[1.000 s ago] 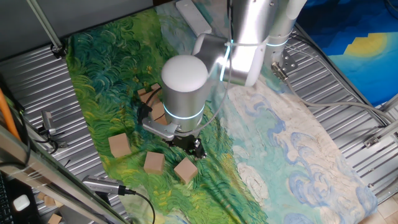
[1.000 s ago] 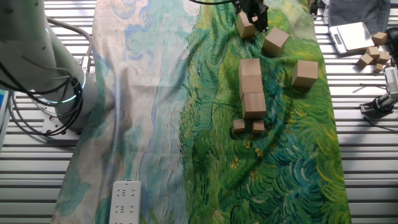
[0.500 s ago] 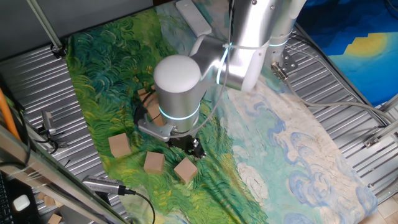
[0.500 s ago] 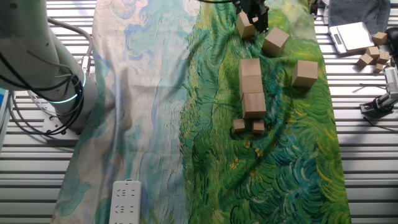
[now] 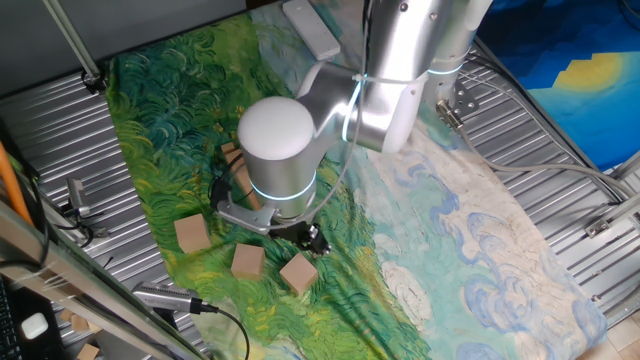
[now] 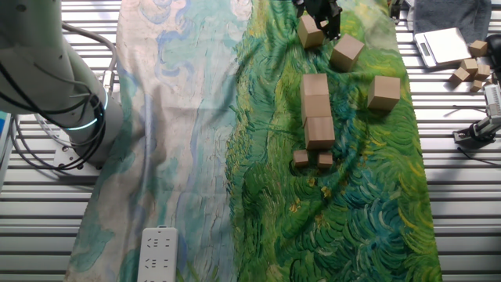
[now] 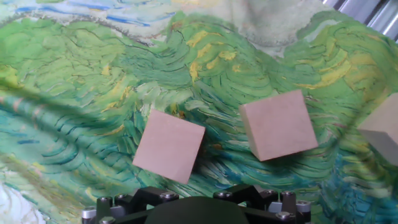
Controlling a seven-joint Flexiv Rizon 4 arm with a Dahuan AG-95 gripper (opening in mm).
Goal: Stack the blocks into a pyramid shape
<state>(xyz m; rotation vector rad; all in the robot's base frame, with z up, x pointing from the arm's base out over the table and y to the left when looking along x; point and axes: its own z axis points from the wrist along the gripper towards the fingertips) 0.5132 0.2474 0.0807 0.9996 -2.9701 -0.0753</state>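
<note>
Arm shifted slightly, tool (image 5: 312, 240) above skewed block (image 7: 169, 147), corner toward camera.

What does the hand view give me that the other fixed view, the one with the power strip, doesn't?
Only the hand view: a close look straight down at two loose blocks, one just ahead of the hand and one beside it, apart from each other on the green cloth. The fingers themselves are at the bottom edge of the frame.

Only the other fixed view: the row of blocks already laid down, two small blocks at its end, and the power strip.

Both: the same loose blocks on the cloth, none gripped.
</note>
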